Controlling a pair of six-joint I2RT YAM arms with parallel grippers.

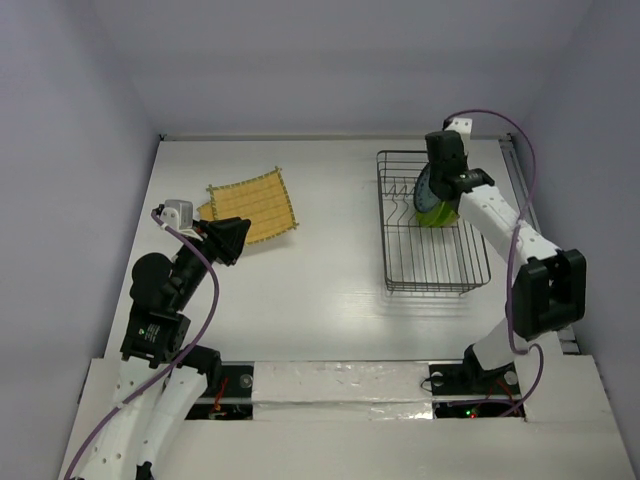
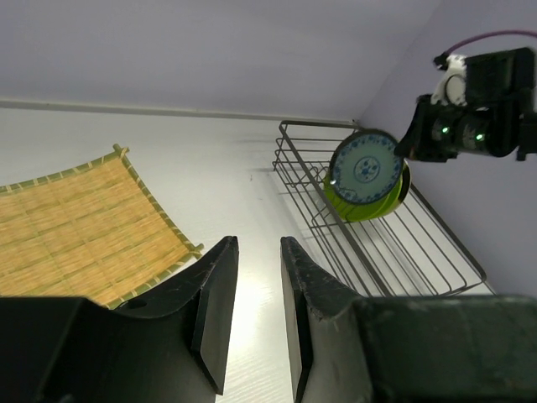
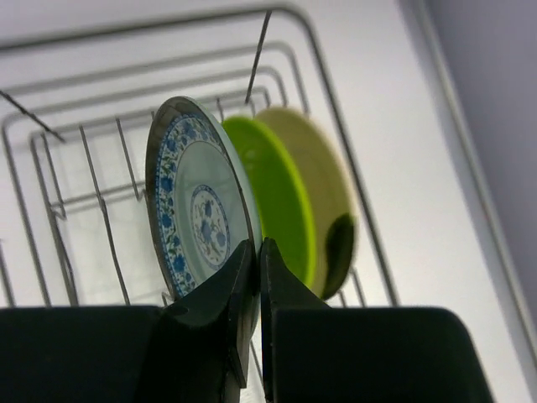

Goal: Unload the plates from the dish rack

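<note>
- The wire dish rack (image 1: 386, 230) sits at the right of the white table (image 1: 320, 310), with three round plates standing on edge at its far end.
- The right gripper (image 3: 254, 256) has its fingers almost closed, pinching the rim of the nearest one, a small blue-white plate (image 3: 197, 210).
- In the left wrist view this plate seems to sit a little higher than its neighbours. I cannot tell whether it is clear of the prongs.
- Behind it stand a lime-green plate (image 3: 281, 197) and a cream plate (image 3: 319, 176) with a dark patch (image 3: 340, 243), neither of them gripped.
- A yellow grid-patterned square bamboo mat (image 1: 255, 208) lies flat on the table, well apart from the rack. A second yellow piece peeks out at its left edge.
- The left gripper (image 2: 258, 248) hovers near the yellow mat, its fingers parted and holding nothing.
- Judged progress: three round plates are left to unload.
</note>
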